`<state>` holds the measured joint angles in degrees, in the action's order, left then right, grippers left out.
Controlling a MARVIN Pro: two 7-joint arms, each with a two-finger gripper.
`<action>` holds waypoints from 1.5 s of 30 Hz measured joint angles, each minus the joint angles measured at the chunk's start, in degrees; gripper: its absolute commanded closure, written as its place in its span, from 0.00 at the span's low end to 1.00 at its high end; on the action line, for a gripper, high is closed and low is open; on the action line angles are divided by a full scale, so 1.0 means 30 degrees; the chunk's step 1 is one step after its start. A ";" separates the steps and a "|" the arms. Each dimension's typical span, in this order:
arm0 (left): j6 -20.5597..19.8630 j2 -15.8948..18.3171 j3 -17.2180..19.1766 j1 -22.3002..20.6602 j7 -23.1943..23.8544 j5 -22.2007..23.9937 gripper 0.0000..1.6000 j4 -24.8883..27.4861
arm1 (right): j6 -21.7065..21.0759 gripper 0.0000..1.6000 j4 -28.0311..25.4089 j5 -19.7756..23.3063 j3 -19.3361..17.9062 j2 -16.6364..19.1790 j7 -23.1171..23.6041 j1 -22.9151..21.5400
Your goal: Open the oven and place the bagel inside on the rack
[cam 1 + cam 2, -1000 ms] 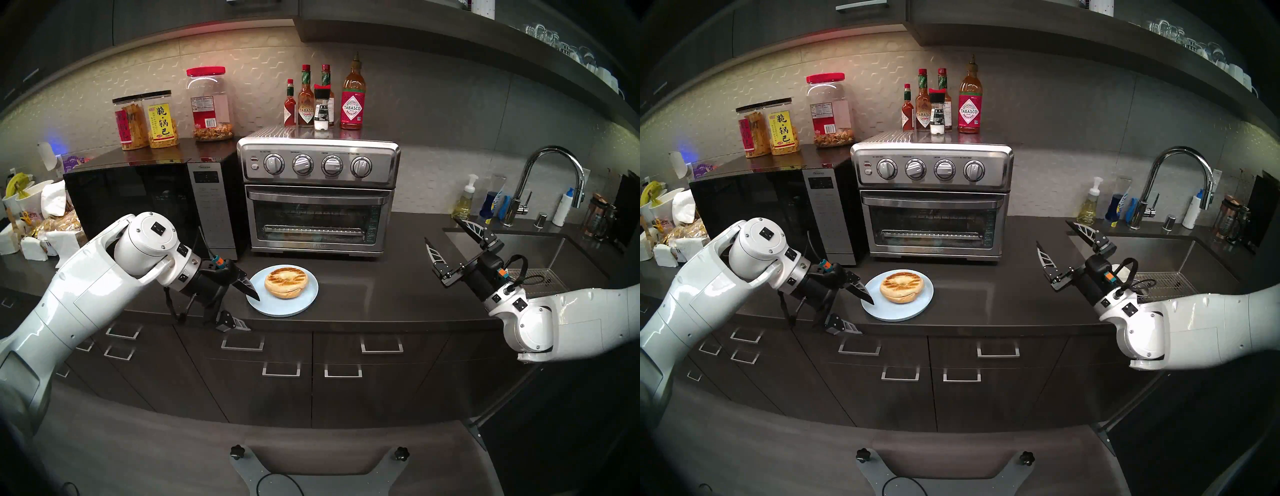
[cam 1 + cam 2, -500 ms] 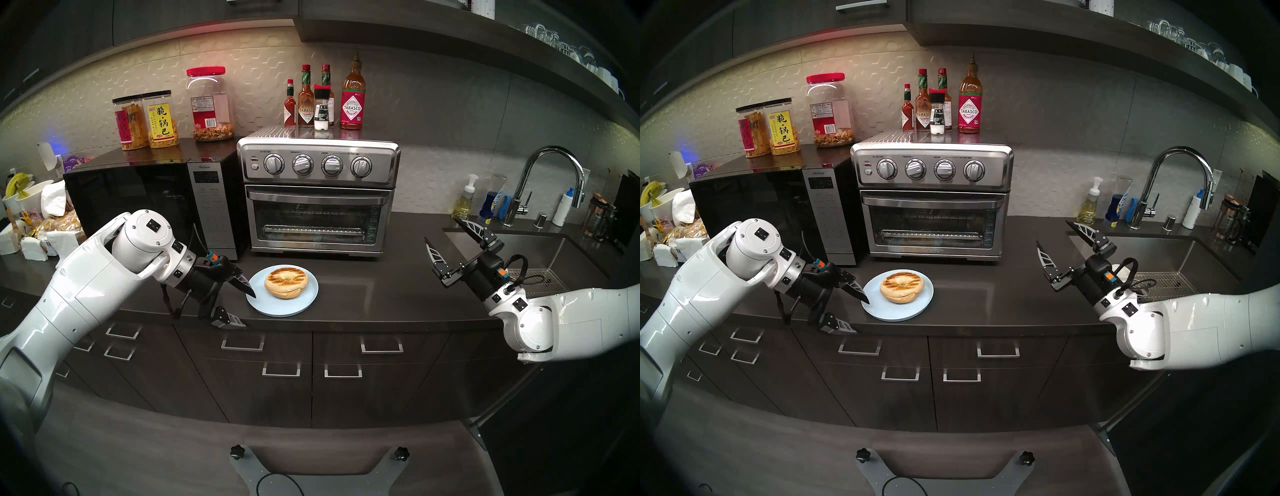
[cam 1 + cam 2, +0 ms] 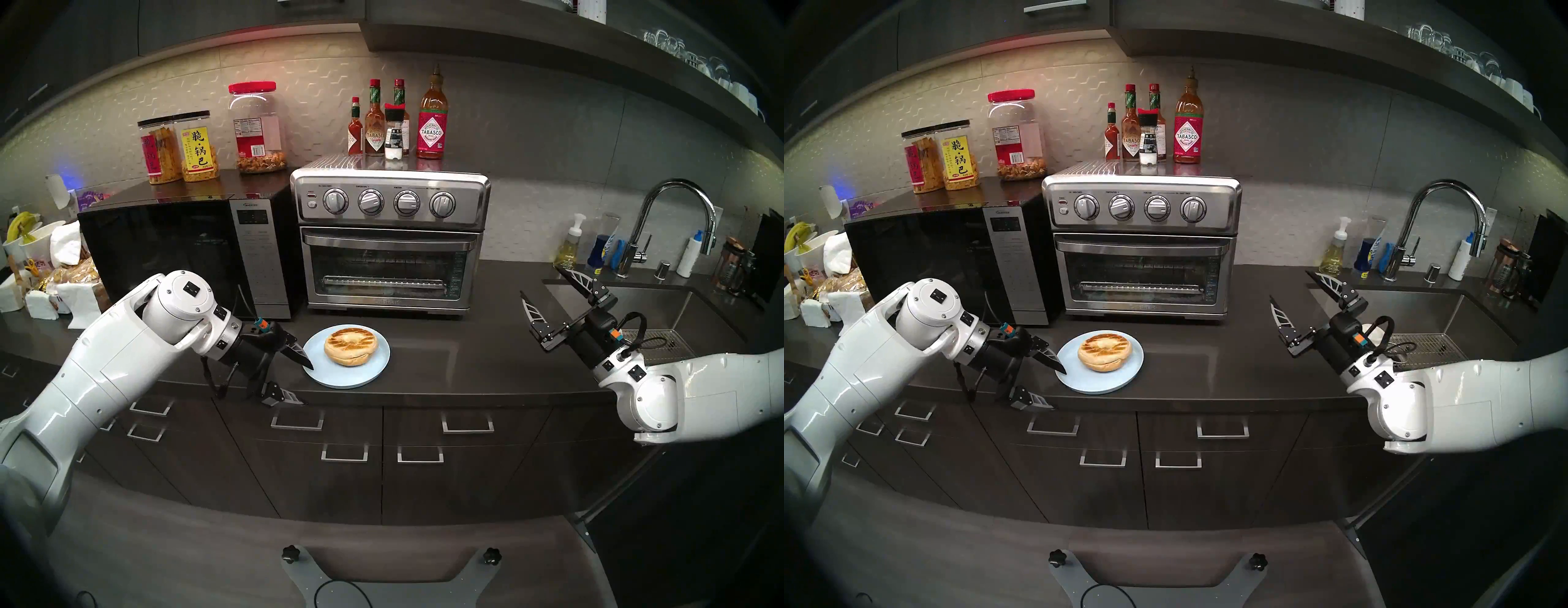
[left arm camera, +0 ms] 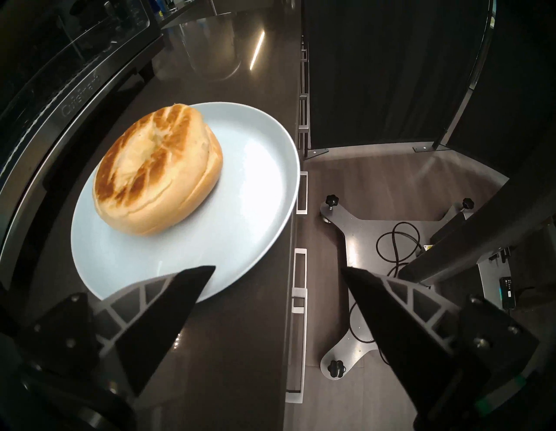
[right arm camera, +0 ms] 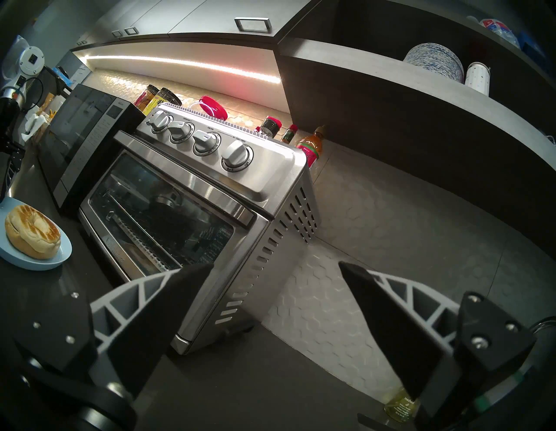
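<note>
The steel oven (image 3: 390,237) stands at the back of the counter with its glass door shut; it also shows in the right wrist view (image 5: 192,207). The wire rack (image 3: 384,282) shows through the glass. The bagel (image 3: 351,344) lies on a pale blue plate (image 3: 373,373) in front of the oven, and both show in the left wrist view, bagel (image 4: 156,171) and plate (image 4: 255,186). My left gripper (image 3: 308,385) is open and empty at the plate's left rim, one finger over the rim. My right gripper (image 3: 539,281) is open and empty, right of the oven.
A black microwave (image 3: 178,254) stands left of the oven with snack jars (image 3: 182,148) on top. Sauce bottles (image 3: 399,123) stand on the oven. A sink (image 3: 636,305) with a faucet (image 3: 674,220) and soap bottles is at the right. The plate sits near the counter's front edge.
My left arm has shifted a little, its gripper staying open at the plate's left rim. The right arm, bagel and oven door have not moved.
</note>
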<state>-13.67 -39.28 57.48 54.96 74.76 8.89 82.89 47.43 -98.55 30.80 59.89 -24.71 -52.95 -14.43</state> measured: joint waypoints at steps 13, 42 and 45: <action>0.0349 -0.0970 -0.0343 -0.1155 0.0502 -0.0813 0.79 -0.1630 | -0.0003 0.00 -0.0001 0.0000 -0.0007 0.0005 0.0000 0.0004; 0.0384 0.0103 0.0280 -0.0127 0.1666 -0.0335 1.00 -0.0490 | -0.0016 0.00 -0.0005 0.0000 -0.0018 0.0016 0.0003 0.0004; 0.0526 0.0363 0.0454 0.0108 0.1471 -0.0206 1.00 -0.0426 | -0.0016 0.00 -0.0005 0.0000 -0.0019 0.0017 0.0003 0.0004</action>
<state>-12.09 -38.19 58.84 55.29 79.17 8.27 81.61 47.38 -98.57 30.80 59.84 -24.66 -52.94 -14.42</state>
